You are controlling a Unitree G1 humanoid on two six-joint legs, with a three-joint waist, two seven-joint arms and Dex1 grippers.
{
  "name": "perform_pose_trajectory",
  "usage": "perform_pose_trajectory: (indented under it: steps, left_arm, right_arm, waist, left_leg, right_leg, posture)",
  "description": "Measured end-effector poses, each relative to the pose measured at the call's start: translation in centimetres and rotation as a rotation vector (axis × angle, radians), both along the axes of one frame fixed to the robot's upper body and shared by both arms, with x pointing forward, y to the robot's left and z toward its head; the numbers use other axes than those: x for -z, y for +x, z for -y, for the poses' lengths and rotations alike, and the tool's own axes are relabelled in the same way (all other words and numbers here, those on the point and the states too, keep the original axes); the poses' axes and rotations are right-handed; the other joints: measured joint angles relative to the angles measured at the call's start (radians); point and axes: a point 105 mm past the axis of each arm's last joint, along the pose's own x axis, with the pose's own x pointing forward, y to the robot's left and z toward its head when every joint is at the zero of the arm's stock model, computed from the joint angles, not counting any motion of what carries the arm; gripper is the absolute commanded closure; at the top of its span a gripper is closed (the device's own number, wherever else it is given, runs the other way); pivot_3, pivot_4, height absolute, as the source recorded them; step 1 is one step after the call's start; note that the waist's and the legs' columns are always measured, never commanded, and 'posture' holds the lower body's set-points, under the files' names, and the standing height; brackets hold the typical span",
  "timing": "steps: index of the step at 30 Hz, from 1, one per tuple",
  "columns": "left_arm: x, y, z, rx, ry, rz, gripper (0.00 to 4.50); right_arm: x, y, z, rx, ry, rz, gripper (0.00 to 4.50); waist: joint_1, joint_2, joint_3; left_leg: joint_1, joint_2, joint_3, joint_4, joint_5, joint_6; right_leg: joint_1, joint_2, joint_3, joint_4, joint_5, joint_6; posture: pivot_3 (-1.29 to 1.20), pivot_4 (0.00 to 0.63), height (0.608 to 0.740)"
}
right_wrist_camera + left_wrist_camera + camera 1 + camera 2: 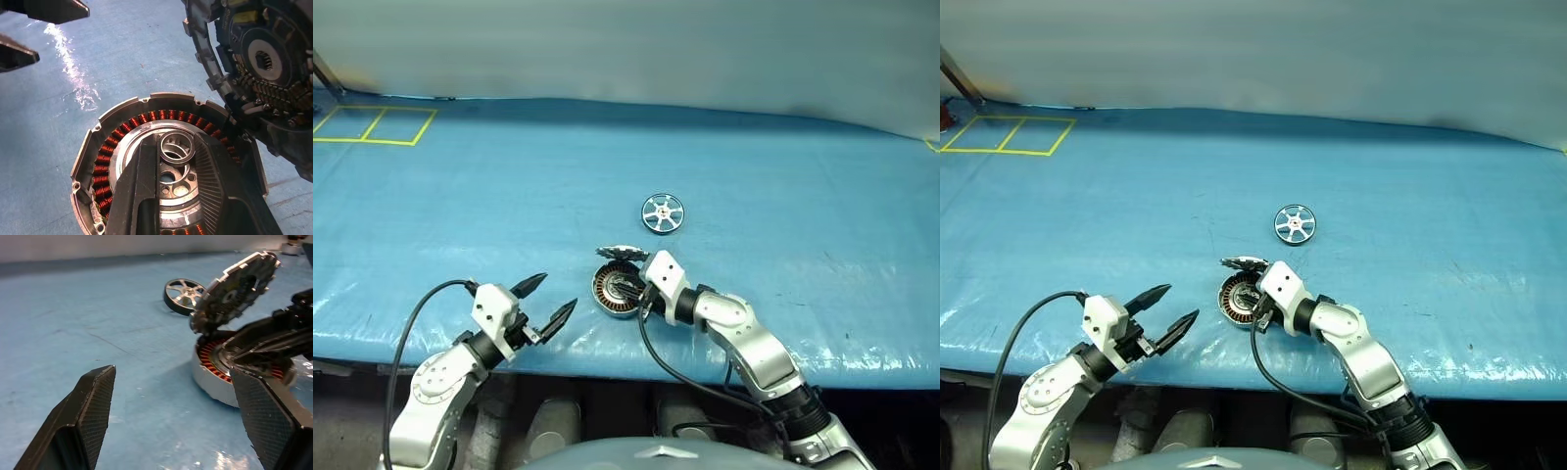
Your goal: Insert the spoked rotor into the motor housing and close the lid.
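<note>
The motor housing (619, 292) was steadied by the right gripper (171, 196), its narrowly parted fingers set inside the centre, the lid (234, 289) raised. The left gripper (548, 302), spread wide and empty, was judged due for the spoked rotor (663, 213), lying beyond the housing.

One spoked wheel (663, 213) lies on the blue desk (489, 215). One round cup with copper windings (615, 292). One hinged lid (622, 254), raised at the cup's rim. Two end effectors: left (548, 299), right (171, 196). One yellow taped outline of two boxes (374, 125).
</note>
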Motion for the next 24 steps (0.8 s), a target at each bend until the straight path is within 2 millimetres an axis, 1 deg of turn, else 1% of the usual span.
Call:
perform_pose_trajectory:
  steps: [2, 7, 11, 13, 16, 20, 24]
  left_arm:
    - [0.3, -0.1, 0.1, 0.003, -0.003, -0.008, 0.52]
    - [0.3, -0.2, 0.4, 0.023, -0.007, -0.009, 0.52]
    - [0.5, -0.4, 1.0, 0.05, -0.018, -0.02, 0.52]
    - [0.4, -0.4, 1.1, 0.049, -0.022, -0.017, 0.52]
    - [0.3, -0.3, 1.2, 0.048, -0.025, -0.012, 0.52]
    - [0.3, -0.2, 1.3, 0.048, -0.024, -0.012, 0.52]
    - [0.3, -0.1, 1.3, 0.047, -0.023, -0.012, 0.52]
  right_arm:
    - [-0.1, 0.0, 0.1, 0.007, 0.0, 0.002, 3.84]
    - [-0.3, -0.3, 0.8, -0.009, -0.024, 0.0, 3.84]
    - [-0.5, -0.4, 1.7, -0.017, -0.046, -0.009, 3.84]
    - [-0.5, -0.4, 1.7, -0.02, -0.049, -0.011, 3.84]
    - [-0.5, -0.5, 1.6, -0.025, -0.051, -0.01, 3.84]
    - [-0.3, -0.9, 0.6, -0.058, -0.035, -0.022, 3.84]
    - [-0.3, -1.1, 0.2, -0.069, -0.031, -0.023, 3.84]
  waist:
    - [0.001, 0.0, 0.0]
    - [0.001, 0.0, 0.0]
    - [0.002, 0.0, 0.0]
    - [0.002, 0.0, 0.0]
    - [0.002, 0.0, 0.0]
    - [0.0, 0.0, 0.0]
    - [0.001, 0.0, 0.0]
  left_leg:
    - [0.0, 0.0, -0.001, 0.0, 0.0, 0.0]
    - [-0.001, -0.001, 0.0, 0.0, 0.0, 0.0]
    - [-0.001, 0.0, 0.0, 0.0, 0.0, 0.0]
    - [-0.001, 0.0, 0.0, 0.0, 0.0, 0.0]
    - [-0.001, -0.001, 0.0, 0.0, 0.0, 0.0]
    - [-0.001, 0.0, 0.0, 0.0, 0.0, 0.0]
    - [-0.001, -0.001, 0.0, 0.0, 0.0, 0.0]
  right_leg:
    - [0.0, 0.0, 0.0, 0.0, 0.0, 0.0]
    - [0.0, -0.001, 0.0, 0.0, 0.0, 0.0]
    - [-0.001, -0.001, 0.0, 0.0, 0.0, 0.0]
    - [-0.001, -0.001, 0.0, 0.0, 0.0, 0.0]
    - [-0.001, -0.001, 0.0, 0.0, 0.0, 0.0]
    - [-0.001, -0.001, 0.0, 0.0, 0.0, 0.0]
    - [-0.001, -0.001, 0.0, 0.0, 0.0, 0.0]
  posture:
    - [0.0, 0.15, 0.74]
    - [0.0, 0.15, 0.74]
    - [0.0, 0.15, 0.74]
    - [0.0, 0.15, 0.74]
    - [0.0, 0.15, 0.74]
    - [0.0, 0.15, 0.74]
    - [0.0, 0.15, 0.74]
